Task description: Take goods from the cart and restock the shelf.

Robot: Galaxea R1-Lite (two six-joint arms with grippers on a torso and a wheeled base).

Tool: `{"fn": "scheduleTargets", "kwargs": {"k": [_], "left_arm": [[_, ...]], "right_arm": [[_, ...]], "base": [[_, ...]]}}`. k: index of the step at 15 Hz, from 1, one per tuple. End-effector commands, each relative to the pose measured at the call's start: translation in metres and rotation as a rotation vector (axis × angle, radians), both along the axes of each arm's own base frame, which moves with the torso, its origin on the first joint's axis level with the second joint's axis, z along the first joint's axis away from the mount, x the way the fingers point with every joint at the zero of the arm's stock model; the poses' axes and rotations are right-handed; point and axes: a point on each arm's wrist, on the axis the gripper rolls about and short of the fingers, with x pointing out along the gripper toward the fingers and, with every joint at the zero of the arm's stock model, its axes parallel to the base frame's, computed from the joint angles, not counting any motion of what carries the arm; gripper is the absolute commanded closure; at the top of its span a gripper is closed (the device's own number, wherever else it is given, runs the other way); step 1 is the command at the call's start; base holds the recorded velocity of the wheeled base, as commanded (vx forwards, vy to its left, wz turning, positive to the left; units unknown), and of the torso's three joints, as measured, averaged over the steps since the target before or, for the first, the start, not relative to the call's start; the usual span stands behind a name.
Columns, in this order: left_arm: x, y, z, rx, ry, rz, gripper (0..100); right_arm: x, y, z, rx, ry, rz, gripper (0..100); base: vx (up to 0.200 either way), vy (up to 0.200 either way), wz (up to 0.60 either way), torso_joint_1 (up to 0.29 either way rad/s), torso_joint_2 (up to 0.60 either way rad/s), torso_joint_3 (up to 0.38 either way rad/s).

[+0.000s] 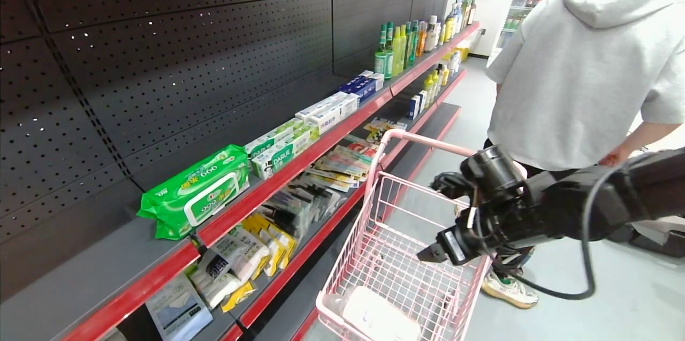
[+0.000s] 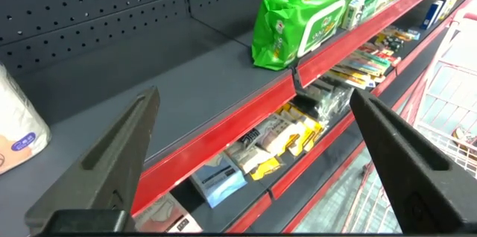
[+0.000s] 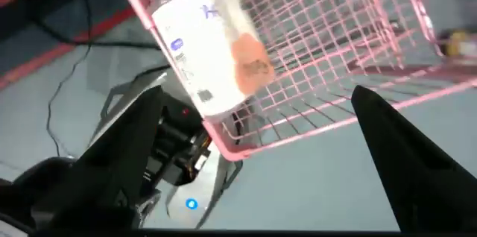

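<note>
A pink wire cart [image 1: 378,168] stands by the shelf, and a white wrapped pack [image 1: 374,315] lies in its near corner. My right gripper [image 1: 436,219] hangs open over the cart's right side, empty. From the right wrist, the white pack [image 3: 209,43] lies inside the cart [image 3: 320,129], beyond the gripper [image 3: 259,92]. My left gripper [image 2: 255,94] is open and empty in front of the grey middle shelf board [image 2: 186,88]. On that board [image 1: 80,277] lies a green wipes pack [image 1: 197,190], which also appears as the green pack [image 2: 302,21] in the left wrist view.
Toothpaste boxes [image 1: 281,148] and bottles [image 1: 396,49] fill the shelf farther along. Small packets [image 1: 251,255] crowd the lower shelf. A white roll pack [image 2: 16,129] sits on the board near my left gripper. A person in a grey hoodie [image 1: 578,62] stands just behind the cart.
</note>
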Motion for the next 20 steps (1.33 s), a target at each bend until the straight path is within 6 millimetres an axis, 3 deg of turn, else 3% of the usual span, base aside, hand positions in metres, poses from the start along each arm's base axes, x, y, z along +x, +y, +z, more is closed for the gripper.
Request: {"fn": "scheduleTargets", "kwargs": {"k": [1, 5, 10, 15, 20], "left_arm": [[0.0, 0.0, 0.0, 0.0, -0.001, 0.001, 0], [0.0, 0.0, 0.0, 0.0, 0.001, 0.001, 0], [0.0, 0.0, 0.0, 0.0, 0.001, 0.001, 0], [0.0, 0.0, 0.0, 0.0, 0.001, 0.001, 0], [0.0, 0.0, 0.0, 0.0, -0.001, 0.001, 0]], "right_arm": [[0.011, 0.042, -0.052, -0.061, 0.102, 0.122, 0], [0.009, 0.067, -0.07, -0.084, 0.125, 0.188, 0], [0.003, 0.071, -0.083, -0.139, 0.133, 0.292, 0], [-0.006, 0.094, -0.087, -0.136, 0.125, 0.37, 0], [-0.007, 0.093, -0.098, -0.142, 0.157, 0.379, 0]], "base": [[0.0, 0.0, 0.0, 0.0, 0.0, 0.0], [0.0, 0.0, 0.0, -0.062, 0.13, 0.074], [0.0, 0.0, 0.0, -0.098, 0.23, 0.122], [0.0, 0.0, 0.0, -0.138, 0.31, 0.169], [0.0, 0.0, 0.0, -0.14, 0.34, 0.189]]}}
